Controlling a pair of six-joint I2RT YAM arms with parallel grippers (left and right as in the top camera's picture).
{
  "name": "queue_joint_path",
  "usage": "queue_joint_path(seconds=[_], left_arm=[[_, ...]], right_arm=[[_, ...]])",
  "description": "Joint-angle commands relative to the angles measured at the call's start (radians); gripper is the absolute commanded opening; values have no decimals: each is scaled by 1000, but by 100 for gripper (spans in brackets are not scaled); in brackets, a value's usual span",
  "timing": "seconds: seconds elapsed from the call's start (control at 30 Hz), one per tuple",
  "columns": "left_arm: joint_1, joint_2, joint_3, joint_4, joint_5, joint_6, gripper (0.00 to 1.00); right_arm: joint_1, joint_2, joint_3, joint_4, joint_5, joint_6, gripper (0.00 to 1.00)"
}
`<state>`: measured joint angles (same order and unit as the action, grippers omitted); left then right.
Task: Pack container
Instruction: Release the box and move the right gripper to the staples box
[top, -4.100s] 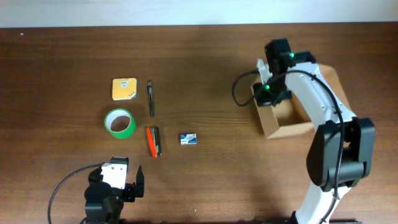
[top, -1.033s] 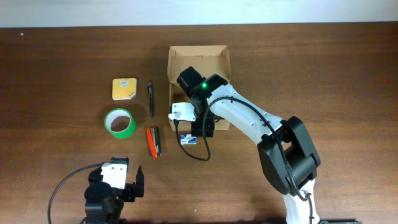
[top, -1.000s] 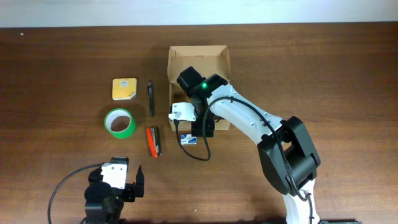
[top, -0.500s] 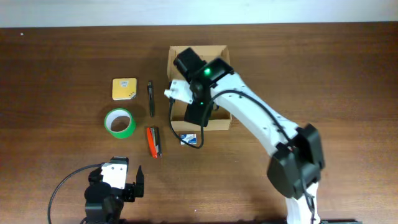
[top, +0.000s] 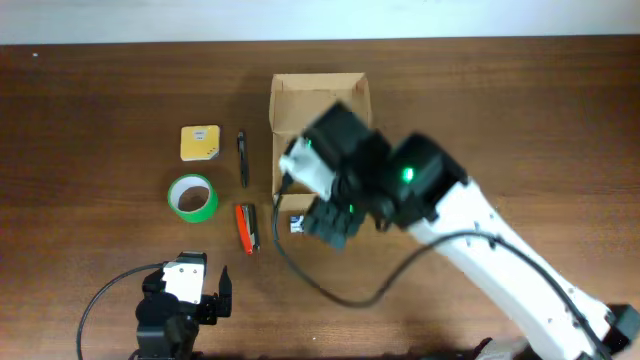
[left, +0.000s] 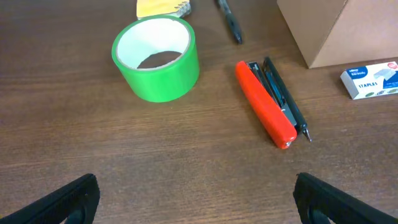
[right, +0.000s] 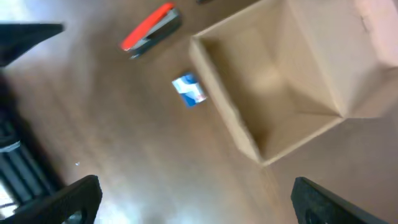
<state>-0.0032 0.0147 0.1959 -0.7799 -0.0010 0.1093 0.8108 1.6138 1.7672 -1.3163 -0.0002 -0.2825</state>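
The container, a tan cardboard box with its top open, stands at the table's middle; its inside looks bare. My right gripper hangs open above the table just in front of the box, holding nothing, and its blurred arm covers the box's near half from overhead. The left gripper stays open and low at the front left, apart from every item.
Left of the box lie a yellow note pad, a black pen, a green tape roll and a red stapler. A small blue-and-white staples box sits by the box's near corner.
The right arm has let go of the box's wall, opened fully, risen and swung back toward the front. The box stays where it was set. The left arm has not moved.
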Motion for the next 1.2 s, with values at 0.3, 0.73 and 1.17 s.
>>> queue_joint_path(seconds=[0.3, 0.73, 1.17], left_arm=[[6, -10, -4, 3, -6, 13, 99], [6, -10, -4, 3, -6, 13, 99], [6, -10, -4, 3, -6, 13, 99]], right_arm=[[138, -91, -491, 349, -162, 164, 99], [137, -10, -519, 514, -172, 303, 99], [137, 176, -519, 590, 35, 652, 99]])
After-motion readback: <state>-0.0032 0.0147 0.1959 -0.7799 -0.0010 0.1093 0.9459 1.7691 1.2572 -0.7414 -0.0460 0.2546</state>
